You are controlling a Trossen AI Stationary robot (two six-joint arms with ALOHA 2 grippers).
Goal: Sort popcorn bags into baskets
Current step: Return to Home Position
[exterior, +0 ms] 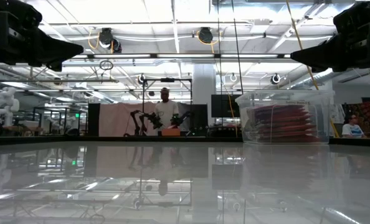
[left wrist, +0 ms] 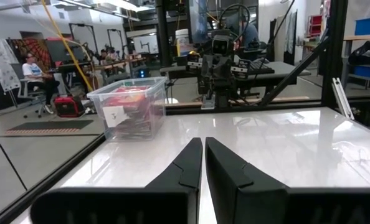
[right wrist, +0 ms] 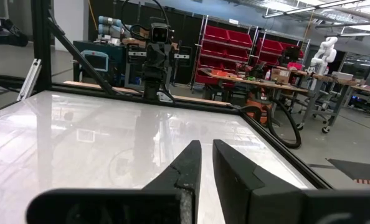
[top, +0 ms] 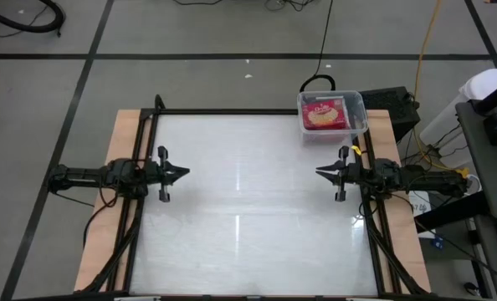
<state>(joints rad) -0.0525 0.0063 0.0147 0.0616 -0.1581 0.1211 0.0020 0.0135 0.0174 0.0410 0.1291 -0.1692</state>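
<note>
Jaws nearly pressed together on left gripper (top: 184, 174) and right gripper (top: 320, 172), faced off across the counter (top: 248, 217), with popcorn bags (top: 325, 115) piled in clear bin (top: 359, 107).

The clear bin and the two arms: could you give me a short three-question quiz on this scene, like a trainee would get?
1. True or false: every popcorn bag in sight lies inside the clear bin.
2. Where does the clear bin stand? A) at a corner of the table, on the side of the right gripper B) mid-table C) on the floor
3. Fill in: the left gripper and the right gripper each hold ____.
Key: 1 true; 2 A; 3 nothing.
</note>
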